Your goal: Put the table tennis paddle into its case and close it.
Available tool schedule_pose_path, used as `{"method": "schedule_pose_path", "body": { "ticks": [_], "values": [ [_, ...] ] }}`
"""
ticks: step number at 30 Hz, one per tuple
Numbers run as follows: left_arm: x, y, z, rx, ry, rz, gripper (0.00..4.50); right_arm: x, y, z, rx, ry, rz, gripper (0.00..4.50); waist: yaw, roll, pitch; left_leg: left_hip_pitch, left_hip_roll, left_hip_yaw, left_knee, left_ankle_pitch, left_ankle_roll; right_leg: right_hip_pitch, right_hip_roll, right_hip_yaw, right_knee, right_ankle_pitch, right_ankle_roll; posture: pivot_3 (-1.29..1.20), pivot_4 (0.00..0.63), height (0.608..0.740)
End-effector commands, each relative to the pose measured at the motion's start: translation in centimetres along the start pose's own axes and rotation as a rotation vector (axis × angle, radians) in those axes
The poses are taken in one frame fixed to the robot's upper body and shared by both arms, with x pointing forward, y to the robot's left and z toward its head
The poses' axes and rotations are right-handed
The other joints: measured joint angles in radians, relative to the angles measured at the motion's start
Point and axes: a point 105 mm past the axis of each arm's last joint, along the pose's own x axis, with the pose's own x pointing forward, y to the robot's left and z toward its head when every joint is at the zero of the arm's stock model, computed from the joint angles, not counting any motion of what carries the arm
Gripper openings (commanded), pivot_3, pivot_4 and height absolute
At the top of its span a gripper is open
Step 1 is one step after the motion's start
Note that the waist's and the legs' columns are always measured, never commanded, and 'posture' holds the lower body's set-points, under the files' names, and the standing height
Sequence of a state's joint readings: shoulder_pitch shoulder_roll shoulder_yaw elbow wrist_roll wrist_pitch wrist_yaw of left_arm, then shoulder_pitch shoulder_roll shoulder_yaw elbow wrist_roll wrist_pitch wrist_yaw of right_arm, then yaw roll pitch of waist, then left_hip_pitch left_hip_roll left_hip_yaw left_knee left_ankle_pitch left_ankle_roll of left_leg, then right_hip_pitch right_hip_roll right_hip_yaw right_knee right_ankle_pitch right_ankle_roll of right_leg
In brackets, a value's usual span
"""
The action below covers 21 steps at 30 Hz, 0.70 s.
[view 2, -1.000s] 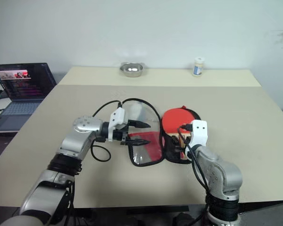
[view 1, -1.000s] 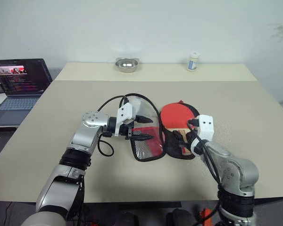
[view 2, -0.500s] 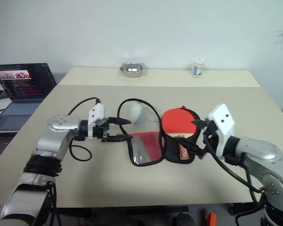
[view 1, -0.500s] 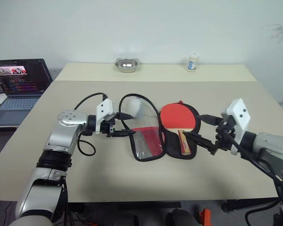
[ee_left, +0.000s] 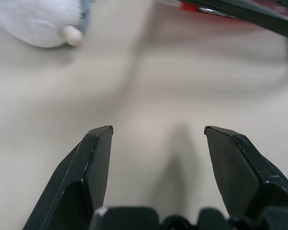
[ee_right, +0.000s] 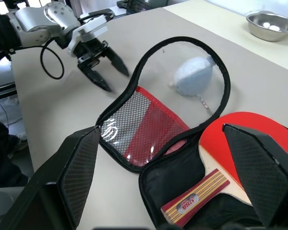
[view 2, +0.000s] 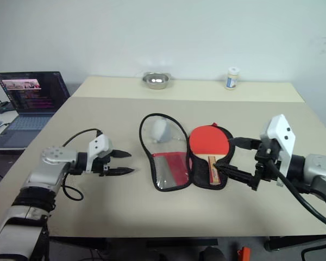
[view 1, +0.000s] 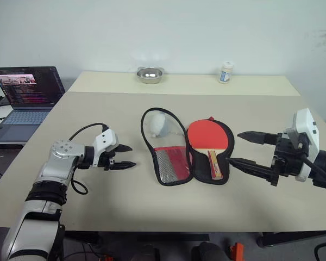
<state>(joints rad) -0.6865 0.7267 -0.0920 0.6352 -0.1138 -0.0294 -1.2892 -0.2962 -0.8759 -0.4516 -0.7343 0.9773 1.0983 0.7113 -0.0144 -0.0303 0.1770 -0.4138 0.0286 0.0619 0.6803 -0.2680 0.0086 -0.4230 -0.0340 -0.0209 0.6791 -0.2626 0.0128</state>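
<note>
The case (view 1: 168, 163) lies unzipped and spread flat mid-table, its left flap showing a clear window, red fabric and black mesh. In its black right half rests the table tennis paddle (view 1: 207, 135), red face up, with the striped wooden handle (view 1: 214, 165) toward me. My left gripper (view 1: 131, 155) hovers open over bare table to the left of the case, touching nothing. To the right of the case my right gripper (view 1: 234, 147) is open and empty, fingers pointing at the paddle. In the right wrist view the paddle (ee_right: 240, 139) and mesh flap (ee_right: 144, 124) lie between the fingers (ee_right: 81, 167).
A pale soft object (view 1: 157, 124) sits under the clear window of the left flap. At the back stand a metal bowl (view 1: 150, 74) and a small white bottle (view 1: 225, 72). A laptop (view 1: 24, 89) is open on a side table at far left.
My left gripper has drawn back leftward from the case flap. My right gripper has pulled away from the paddle handle, up and to the right. The case and paddle stayed put.
</note>
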Motion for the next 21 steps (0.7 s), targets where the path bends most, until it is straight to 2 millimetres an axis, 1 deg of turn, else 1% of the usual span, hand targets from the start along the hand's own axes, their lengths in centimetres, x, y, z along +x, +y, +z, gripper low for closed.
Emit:
{"method": "schedule_pose_path", "body": {
  "ticks": [1, 5, 10, 11, 14, 16, 18, 21],
  "values": [
    [1.4, 0.7, 1.9, 0.034, -0.061, 0.02, 3.34, -0.5, 0.0, 0.8, -0.036, -0.026, -0.009, 4.46, 0.007, 0.0, 0.0, 0.0, 0.0, 0.0, 0.0, 0.0, 0.0, 0.0, 0.0, 0.0, 0.0, 0.0, 0.0, 0.0, 0.15, 0.74],
    [4.1, 0.6, 3.6, 0.03, -0.118, 0.0, 3.34, -0.6, 0.0, 0.7, -0.036, -0.016, -0.01, 4.46, 0.013, 0.0, 0.0, 0.0, 0.0, 0.0, 0.001, 0.0, 0.0, 0.001, 0.0, 0.0, 0.0, 0.0, 0.0, 0.0, 0.15, 0.74],
    [6.6, 0.1, 7.0, 0.023, -0.221, -0.07, 3.34, -1.3, 0.1, 0.4, -0.033, 0.011, -0.017, 4.46, 0.013, -0.001, 0.0, -0.001, 0.0, -0.001, 0.001, 0.0, 0.0, 0.001, 0.001, -0.001, 0.0, 0.0, 0.0, 0.0, 0.15, 0.74],
    [7.3, -0.2, 7.9, 0.026, -0.248, -0.092, 3.34, -1.6, 0.1, 0.4, -0.033, 0.018, -0.023, 4.46, 0.014, -0.001, 0.0, -0.001, 0.0, -0.001, 0.001, 0.0, 0.0, 0.001, 0.001, -0.001, 0.0, 0.0, 0.0, 0.0, 0.15, 0.74],
    [9.9, -1.2, 11.6, 0.034, -0.352, -0.145, 3.34, -2.4, -0.1, 0.5, -0.024, 0.036, -0.044, 4.46, 0.015, -0.001, 0.0, -0.001, -0.001, -0.001, 0.001, 0.0, 0.0, 0.001, 0.004, -0.001, 0.0, 0.0, 0.0, 0.0, 0.15, 0.74],
    [11.0, -1.7, 13.3, 0.028, -0.403, -0.164, 3.34, -2.7, -0.3, 0.4, -0.007, 0.045, -0.059, 4.46, 0.018, -0.001, 0.0, -0.001, -0.002, -0.002, 0.001, 0.0, 0.0, 0.002, 0.004, -0.001, -0.001, 0.0, 0.0, 0.0, 0.15, 0.74],
    [12.1, -2.2, 14.5, 0.028, -0.433, -0.181, 3.34, -2.8, -0.6, 0.3, 0.003, 0.053, -0.074, 4.46, 0.017, -0.002, 0.0, -0.001, -0.002, -0.002, 0.002, 0.0, 0.0, 0.002, 0.004, -0.001, -0.001, 0.0, 0.001, 0.0, 0.15, 0.74],
    [13.5, -2.8, 15.4, 0.02, -0.454, -0.187, 3.34, -2.8, -0.6, 0.2, 0.007, 0.057, -0.081, 4.46, 0.011, -0.002, 0.0, 0.0, -0.001, -0.001, 0.001, 0.0, 0.0, 0.002, 0.005, 0.0, -0.001, 0.0, 0.001, 0.0, 0.15, 0.74]
  ]
}}
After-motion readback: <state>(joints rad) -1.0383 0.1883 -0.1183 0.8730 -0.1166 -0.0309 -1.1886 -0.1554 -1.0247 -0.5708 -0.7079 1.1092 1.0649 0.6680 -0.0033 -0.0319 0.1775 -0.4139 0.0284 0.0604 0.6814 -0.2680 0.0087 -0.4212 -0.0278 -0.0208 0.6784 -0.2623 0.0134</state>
